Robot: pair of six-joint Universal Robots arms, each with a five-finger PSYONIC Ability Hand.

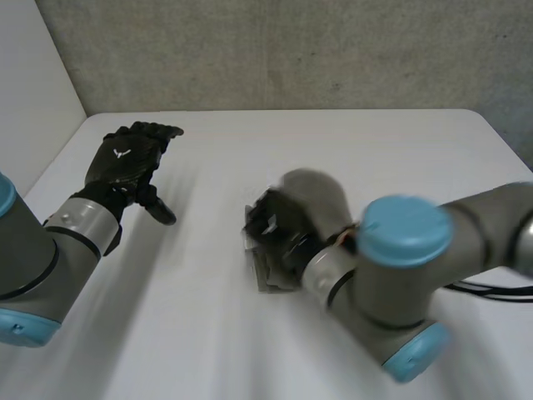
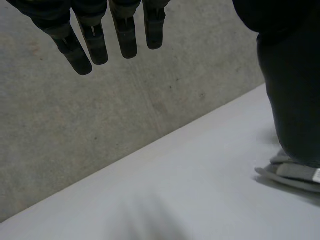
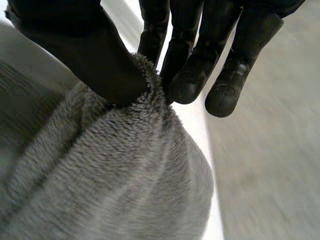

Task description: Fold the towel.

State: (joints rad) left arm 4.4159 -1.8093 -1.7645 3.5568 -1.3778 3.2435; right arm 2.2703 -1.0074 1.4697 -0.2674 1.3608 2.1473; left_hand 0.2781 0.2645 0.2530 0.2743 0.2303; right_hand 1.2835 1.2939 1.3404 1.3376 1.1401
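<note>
The right hand (image 3: 95, 55) grips the towel (image 3: 115, 175): its thumb presses a raised fold of the grey, fleecy cloth against the curled fingers (image 3: 187, 80), so the fold is pinched between them. Below the pinch the cloth swells out in a rounded bunch under the palm. In the head view this hand sits near the middle of the white table (image 1: 350, 142), a little to the robot's right, and a flat part of the towel lies on the tabletop just under it. The right arm reaches in from the near right, with a light-blue cap over its joint. The left hand (image 1: 125, 158) holds nothing; its fingers (image 2: 125, 40) are straight and slightly spread, the thumb held out to the side. It is over the far left part of the table, well apart from the towel. A grey wall (image 1: 291, 50) stands behind the table's far edge.
</note>
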